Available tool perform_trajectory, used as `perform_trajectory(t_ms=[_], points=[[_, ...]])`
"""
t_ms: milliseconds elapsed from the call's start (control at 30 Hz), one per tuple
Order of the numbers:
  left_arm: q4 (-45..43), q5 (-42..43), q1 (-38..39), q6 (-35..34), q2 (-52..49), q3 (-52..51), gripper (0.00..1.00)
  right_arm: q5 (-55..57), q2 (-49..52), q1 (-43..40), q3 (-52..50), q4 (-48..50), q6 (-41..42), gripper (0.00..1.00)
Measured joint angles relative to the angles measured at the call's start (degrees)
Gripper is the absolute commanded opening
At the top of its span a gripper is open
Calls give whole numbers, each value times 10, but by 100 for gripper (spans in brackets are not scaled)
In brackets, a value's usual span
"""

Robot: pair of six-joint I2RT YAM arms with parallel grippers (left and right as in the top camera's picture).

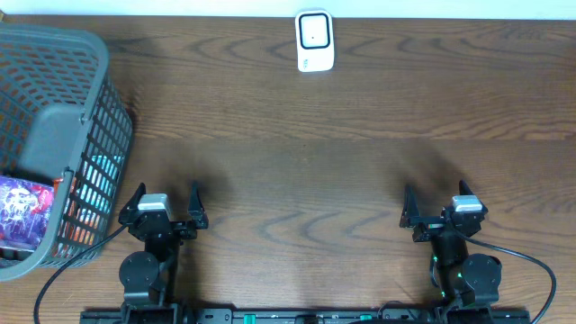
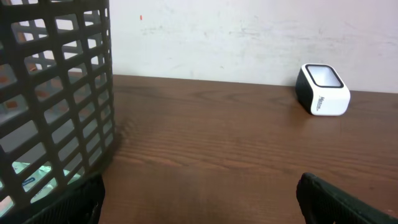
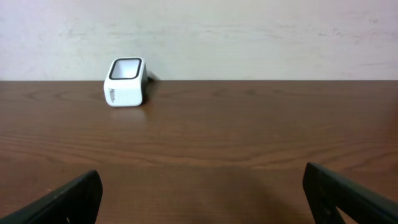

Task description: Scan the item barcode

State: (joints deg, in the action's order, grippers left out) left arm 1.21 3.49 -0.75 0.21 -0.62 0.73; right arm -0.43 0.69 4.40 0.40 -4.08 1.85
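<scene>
A white barcode scanner [image 1: 315,40] with a dark window stands at the far edge of the wooden table; it also shows in the left wrist view [image 2: 322,90] and the right wrist view [image 3: 126,83]. Items lie in a grey mesh basket [image 1: 101,144] at the left, among them a purple packet [image 1: 22,211]; no barcode shows. My left gripper [image 1: 166,192] is open beside the basket's near right corner, with nothing between its fingers [image 2: 202,205]. My right gripper [image 1: 436,193] is open over bare wood at the near right [image 3: 205,202].
The basket wall [image 2: 56,93] rises close to the left gripper's left finger [image 2: 78,202]. Teal and red packaging [image 1: 94,184] shows through the mesh. A pale wall runs behind the table's far edge. Cables trail from both grippers.
</scene>
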Motion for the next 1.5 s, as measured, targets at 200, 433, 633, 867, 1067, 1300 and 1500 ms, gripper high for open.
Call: perform_trajectory(t_ms=[200, 433, 633, 867, 1067, 1300, 1500], points=[[0, 0, 0, 0, -14, 0, 98, 0, 0, 0, 0, 0, 0, 99], [0, 0, 0, 0, -15, 0, 98, 0, 0, 0, 0, 0, 0, 99], [0, 0, 0, 0, -15, 0, 98, 0, 0, 0, 0, 0, 0, 99], [0, 0, 0, 0, -15, 0, 98, 0, 0, 0, 0, 0, 0, 99], [0, 0, 0, 0, -15, 0, 98, 0, 0, 0, 0, 0, 0, 99], [0, 0, 0, 0, -15, 0, 98, 0, 0, 0, 0, 0, 0, 99], [0, 0, 0, 0, -15, 0, 98, 0, 0, 0, 0, 0, 0, 99]])
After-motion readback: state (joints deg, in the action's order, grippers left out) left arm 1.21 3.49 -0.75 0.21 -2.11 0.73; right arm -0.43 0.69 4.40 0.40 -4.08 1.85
